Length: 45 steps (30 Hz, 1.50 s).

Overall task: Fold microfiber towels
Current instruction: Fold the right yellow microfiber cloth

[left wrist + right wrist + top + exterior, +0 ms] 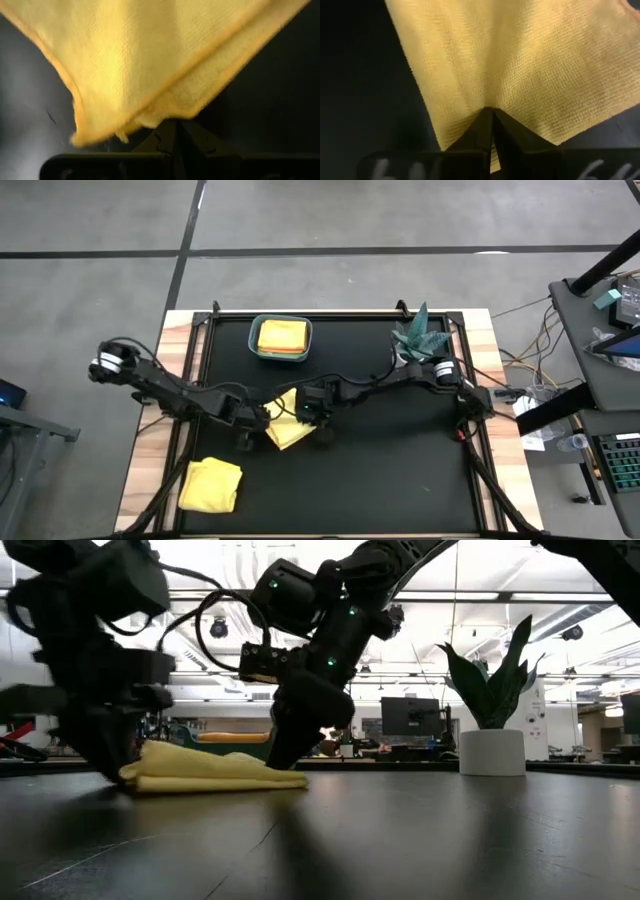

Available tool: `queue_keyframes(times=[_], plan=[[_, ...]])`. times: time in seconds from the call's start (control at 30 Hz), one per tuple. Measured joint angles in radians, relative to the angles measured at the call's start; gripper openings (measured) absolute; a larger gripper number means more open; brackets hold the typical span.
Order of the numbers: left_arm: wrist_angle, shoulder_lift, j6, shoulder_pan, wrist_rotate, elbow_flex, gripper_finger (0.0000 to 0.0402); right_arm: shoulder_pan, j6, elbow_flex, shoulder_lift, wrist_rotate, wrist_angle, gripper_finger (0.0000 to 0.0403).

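Both sets of jaws are pressed together on one yellow towel (286, 426) at the middle of the black surface (400, 480): the left gripper (262, 417) pinches its left edge, the right gripper (312, 416) its right side. A second yellow towel (211, 484) lies folded at lower left. Folded orange and yellow towels (281, 337) fill the teal bin (256, 350) at upper centre, the potted plant (418, 335) to its right.

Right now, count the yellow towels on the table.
2 loose: one mid-table, pinched by both grippers, left and right; one folded at the front left. The bin holds folded cloths, perhaps more yellow ones.
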Motion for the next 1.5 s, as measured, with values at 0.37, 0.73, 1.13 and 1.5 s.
queue_keyframes(times=[0.37, 0.73, 1.13, 1.5], plan=[[0.236, 0.060, 0.153, 0.058, -0.164, 0.016, 0.0001, 0.024, 0.014, -0.003, -0.063, 0.209, -0.264, 0.0009], [0.287, 0.068, 0.172, 0.072, -0.156, -0.003, 0.0001, 0.045, 0.071, -0.003, -0.130, 0.221, -0.201, 0.0009], [0.309, 0.069, 0.189, 0.072, -0.154, -0.012, 0.0001, 0.130, 0.142, -0.065, -0.098, 0.216, 0.188, 0.0033], [0.305, 0.069, 0.200, 0.072, -0.154, -0.012, 0.0001, 0.141, 0.183, -0.075, -0.064, 0.217, 0.191, 0.0161]])
